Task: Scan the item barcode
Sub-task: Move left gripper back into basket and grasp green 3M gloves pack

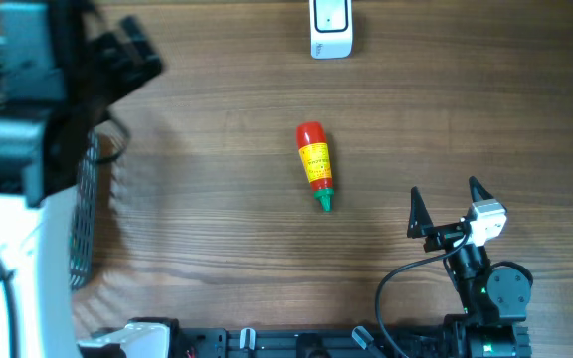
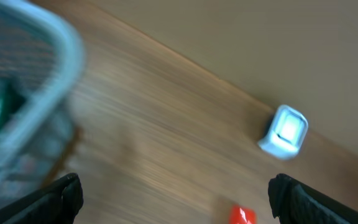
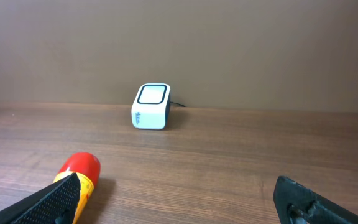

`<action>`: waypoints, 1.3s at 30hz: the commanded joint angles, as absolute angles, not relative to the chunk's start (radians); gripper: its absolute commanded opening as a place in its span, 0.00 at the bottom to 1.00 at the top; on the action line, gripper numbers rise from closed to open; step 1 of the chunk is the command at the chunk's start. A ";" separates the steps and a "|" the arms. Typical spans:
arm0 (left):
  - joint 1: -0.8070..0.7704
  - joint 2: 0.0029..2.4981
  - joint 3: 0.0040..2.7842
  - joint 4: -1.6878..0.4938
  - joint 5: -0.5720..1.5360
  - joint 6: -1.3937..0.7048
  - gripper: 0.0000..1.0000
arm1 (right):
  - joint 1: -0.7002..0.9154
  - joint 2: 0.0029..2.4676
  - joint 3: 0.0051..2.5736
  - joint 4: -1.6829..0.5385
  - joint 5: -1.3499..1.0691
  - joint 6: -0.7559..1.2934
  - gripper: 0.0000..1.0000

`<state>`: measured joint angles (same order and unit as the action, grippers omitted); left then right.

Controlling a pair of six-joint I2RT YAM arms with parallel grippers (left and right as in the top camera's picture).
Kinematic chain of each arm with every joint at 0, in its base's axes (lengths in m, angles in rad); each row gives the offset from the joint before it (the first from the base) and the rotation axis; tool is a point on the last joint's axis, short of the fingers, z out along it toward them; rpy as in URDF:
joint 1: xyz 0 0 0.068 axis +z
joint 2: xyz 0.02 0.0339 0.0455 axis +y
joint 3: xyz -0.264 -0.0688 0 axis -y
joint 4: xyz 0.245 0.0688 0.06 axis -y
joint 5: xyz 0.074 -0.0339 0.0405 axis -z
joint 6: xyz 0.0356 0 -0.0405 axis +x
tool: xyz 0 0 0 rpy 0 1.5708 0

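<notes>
**Gripping nothing, with much blurred or cropped**

Hard to read through the left wrist: smeared throughout, with only a red scrap of the bottle (image 2: 242,215) at the bottom edge. From overhead, crops the scanner (image 1: 330,30) at the top edge and hides much of the basket (image 1: 86,214) under the left arm. Left gripper (image 2: 176,193) spread wide, holding nothing. Right gripper (image 1: 446,191) likewise agape and empty, well apart from the bottle lying flat mid-table.
</notes>
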<state>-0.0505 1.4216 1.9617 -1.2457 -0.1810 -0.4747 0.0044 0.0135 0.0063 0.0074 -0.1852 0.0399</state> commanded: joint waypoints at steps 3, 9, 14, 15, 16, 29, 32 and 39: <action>0.246 1.394 1.962 -1.299 -0.204 -0.456 1.00 | 0.009 0.005 0.005 0.012 -0.172 0.028 1.00; 0.509 1.465 1.962 -1.351 -0.198 -0.456 1.00 | 0.009 0.005 0.005 0.012 -0.172 0.028 1.00; 0.556 1.591 1.962 -1.361 -0.173 -0.358 1.00 | 0.009 0.005 0.005 0.012 -0.172 0.027 1.00; 0.556 1.629 1.961 -1.374 -0.160 -0.340 1.00 | 0.009 0.005 0.005 0.012 -0.172 0.028 1.00; 0.556 1.654 1.961 -1.382 -0.154 -0.340 1.00 | 0.009 0.005 0.005 0.012 -0.172 0.028 1.00; 0.556 1.943 1.943 -1.467 -0.075 -0.265 1.00 | 0.009 0.005 0.005 0.012 -0.172 0.028 1.00; 0.556 1.964 1.883 -1.443 -0.075 -0.265 1.00 | 0.009 0.005 0.005 0.012 -0.172 0.028 1.00; 0.556 1.964 1.676 -1.298 -0.075 -0.265 0.97 | 0.009 0.005 0.005 0.012 -0.172 0.028 1.00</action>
<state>0.5583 1.9511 1.7447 -1.3273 -0.0952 -0.2893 0.0044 0.0135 0.0063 0.0074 -0.1848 0.0399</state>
